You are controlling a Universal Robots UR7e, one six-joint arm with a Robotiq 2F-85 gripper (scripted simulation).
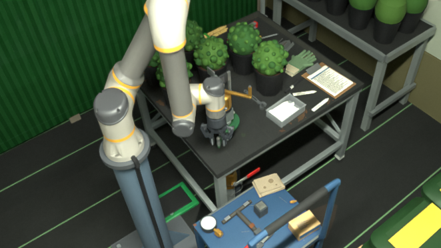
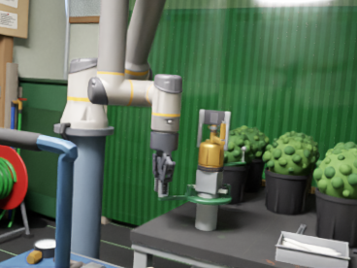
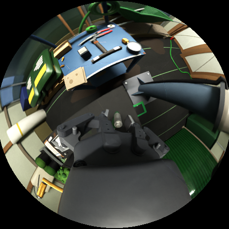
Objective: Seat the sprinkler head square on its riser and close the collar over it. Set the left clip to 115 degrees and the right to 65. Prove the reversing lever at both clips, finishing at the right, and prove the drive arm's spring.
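My gripper point(image 1: 220, 141) point(image 2: 162, 192) point(image 3: 118, 122) points down beside the near-left side of the sprinkler assembly, at the front left of the dark work table. The brass sprinkler head point(image 2: 211, 153) sits on a grey riser point(image 2: 207, 213), with a grey collar point(image 2: 214, 118) standing up over it and a brass drive arm point(image 1: 238, 94) reaching out to the right. A green ring point(image 2: 209, 198) circles the riser, and a thin green clip tab point(image 2: 173, 196) with a pale knob point(image 3: 118, 121) sticks out from it between my fingertips. The fingers are partly closed around the tab without gripping it.
Behind the sprinkler stand several potted green shrubs point(image 1: 243, 38) before a green corrugated wall. A white tray point(image 1: 285, 110), a clipboard point(image 1: 328, 80) and gloves point(image 1: 301, 60) lie on the table's right. A blue tool cart point(image 1: 263, 213) stands in front of the table.
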